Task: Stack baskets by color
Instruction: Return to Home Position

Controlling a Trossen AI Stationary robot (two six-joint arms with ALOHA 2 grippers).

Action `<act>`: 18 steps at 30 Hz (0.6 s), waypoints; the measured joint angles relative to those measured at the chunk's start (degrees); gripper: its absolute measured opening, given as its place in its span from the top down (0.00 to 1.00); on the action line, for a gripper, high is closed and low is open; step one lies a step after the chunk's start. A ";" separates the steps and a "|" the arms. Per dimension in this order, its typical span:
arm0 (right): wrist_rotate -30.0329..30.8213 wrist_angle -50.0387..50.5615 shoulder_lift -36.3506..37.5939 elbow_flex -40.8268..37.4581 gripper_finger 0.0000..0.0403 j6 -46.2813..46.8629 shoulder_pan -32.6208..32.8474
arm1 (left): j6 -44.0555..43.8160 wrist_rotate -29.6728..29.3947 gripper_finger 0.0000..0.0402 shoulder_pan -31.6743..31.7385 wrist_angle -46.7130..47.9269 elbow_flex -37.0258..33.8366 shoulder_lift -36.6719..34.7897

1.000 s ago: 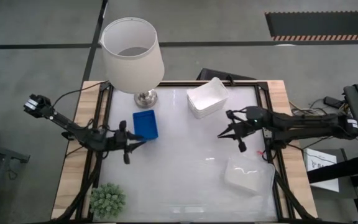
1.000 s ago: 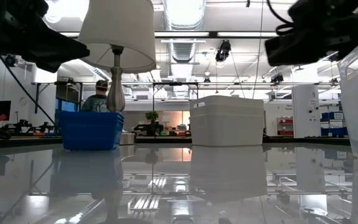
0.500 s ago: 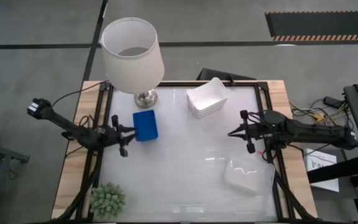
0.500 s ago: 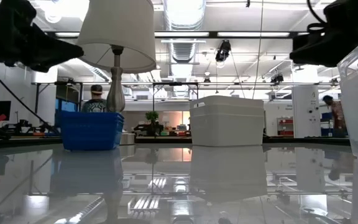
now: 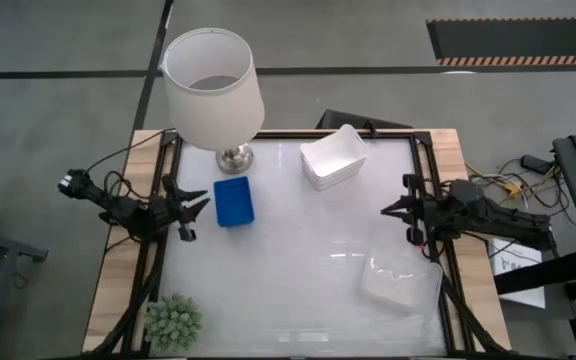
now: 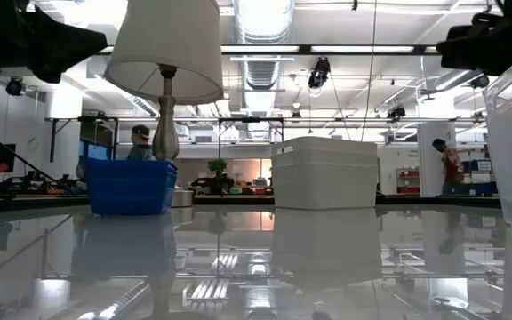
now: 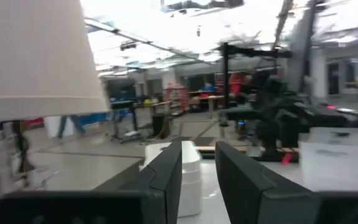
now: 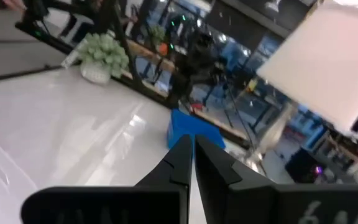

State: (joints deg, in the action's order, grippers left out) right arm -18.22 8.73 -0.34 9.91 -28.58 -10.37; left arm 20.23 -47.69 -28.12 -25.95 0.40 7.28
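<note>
blue baskets (image 5: 233, 201) stacked left, white (image 5: 332, 157) behind, clear (image 5: 399, 283) front-right.

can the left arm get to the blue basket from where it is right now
Probably yes. The left gripper hangs open high above and to the left of the blue basket, pointing out over it, and nothing stands between them. The lamp stands farther back on the table, off that line.

Flat, even overhead light in my high view. The table (image 5: 298, 250) top throws pale glare patches and shadows are faint. Low view is backlit: ceiling lights (image 6: 265, 13) blow out white, and the table mirrors them and the white baskets (image 6: 325, 173). The left arm (image 6: 34, 40) and right arm (image 6: 492, 40) go black. Left wrist view is washed out by the lampshade (image 7: 36, 56) and bright ceiling. Right wrist view shows sheen streaks on the table.
</note>
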 joint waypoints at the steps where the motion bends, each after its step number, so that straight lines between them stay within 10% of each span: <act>1: -1.00 -0.75 -0.51 -0.03 0.97 0.03 -0.02 | 0.02 -0.96 0.80 0.00 0.01 0.00 -0.45; 18: -13.22 -12.80 -5.77 -9.20 0.97 14.58 -0.02 | -0.30 -2.17 0.80 0.00 -0.57 0.00 -0.31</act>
State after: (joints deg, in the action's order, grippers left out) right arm -31.44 -4.08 -6.11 0.71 -14.00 -10.39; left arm 19.93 -49.86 -28.12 -26.52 0.40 6.97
